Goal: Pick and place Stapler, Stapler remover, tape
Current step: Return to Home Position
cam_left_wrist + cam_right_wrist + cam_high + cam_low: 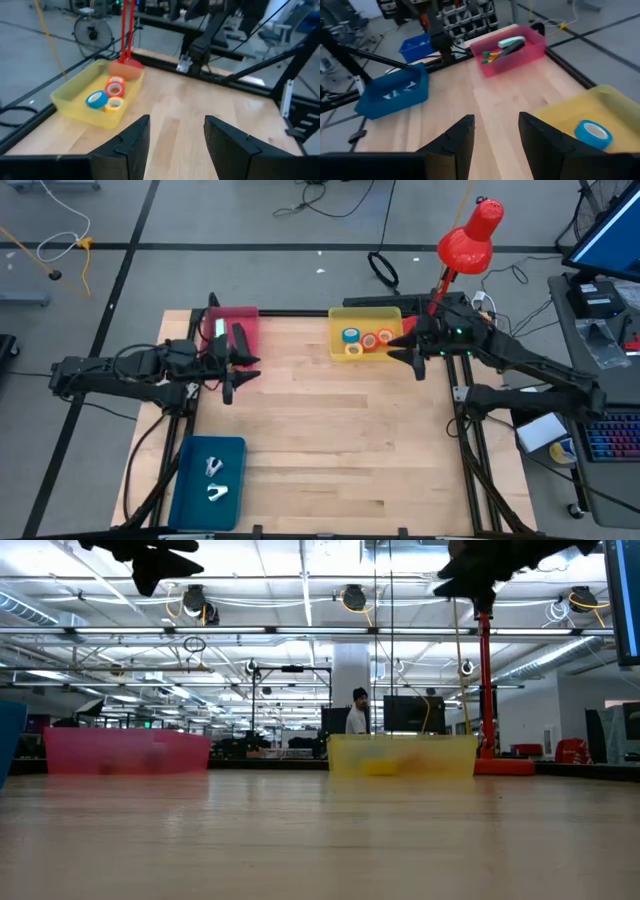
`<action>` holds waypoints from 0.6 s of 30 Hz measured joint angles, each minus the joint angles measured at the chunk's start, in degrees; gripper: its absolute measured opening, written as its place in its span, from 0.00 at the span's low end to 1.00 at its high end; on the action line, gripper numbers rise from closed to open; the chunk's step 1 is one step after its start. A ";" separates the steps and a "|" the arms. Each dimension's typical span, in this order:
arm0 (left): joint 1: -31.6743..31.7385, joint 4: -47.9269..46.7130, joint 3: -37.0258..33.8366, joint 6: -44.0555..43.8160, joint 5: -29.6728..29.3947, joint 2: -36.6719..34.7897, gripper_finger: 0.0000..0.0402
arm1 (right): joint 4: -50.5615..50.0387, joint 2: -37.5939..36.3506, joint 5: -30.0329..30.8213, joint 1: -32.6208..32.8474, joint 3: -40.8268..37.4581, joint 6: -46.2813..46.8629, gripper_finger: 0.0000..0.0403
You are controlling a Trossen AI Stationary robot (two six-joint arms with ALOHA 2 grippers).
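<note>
The tape rolls [364, 339], blue, orange, red and yellow, lie in the yellow tray [340, 320] at the far middle of the table; the left wrist view shows the rolls [107, 95] too. Staplers [510, 45], one green and one black, lie in the pink tray [248, 320]. Two pale staple removers [215, 480] lie in the blue tray [190, 495] at the near left. My left gripper [235, 372] hangs open beside the pink tray. My right gripper [408, 357] hangs open at the yellow tray's right end. Both are raised off the table.
A red desk lamp [468, 238] stands on the table just right of the yellow tray, close behind my right arm. Bare wood [340, 440] fills the middle and the near right of the table. A person [357, 712] stands far back in the room.
</note>
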 joint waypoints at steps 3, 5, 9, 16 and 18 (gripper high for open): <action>-1.18 4.53 -2.41 0.21 -0.05 -0.12 0.46 | 0.03 -3.86 4.53 2.35 -3.37 1.48 0.36; -1.94 9.76 -5.91 0.40 -0.01 -0.31 0.46 | 0.08 -6.34 7.27 3.83 -6.30 3.04 0.36; -2.72 21.69 -13.91 -0.46 0.08 -1.64 0.46 | 2.14 -11.17 8.30 6.01 -12.00 4.87 0.36; -2.75 19.38 -17.62 1.66 0.04 -12.39 0.46 | 2.21 -20.63 8.34 6.61 -18.13 5.84 0.36; -2.75 15.85 -17.62 2.33 0.03 -16.45 0.46 | 2.01 -23.69 8.32 6.61 -19.11 5.84 0.37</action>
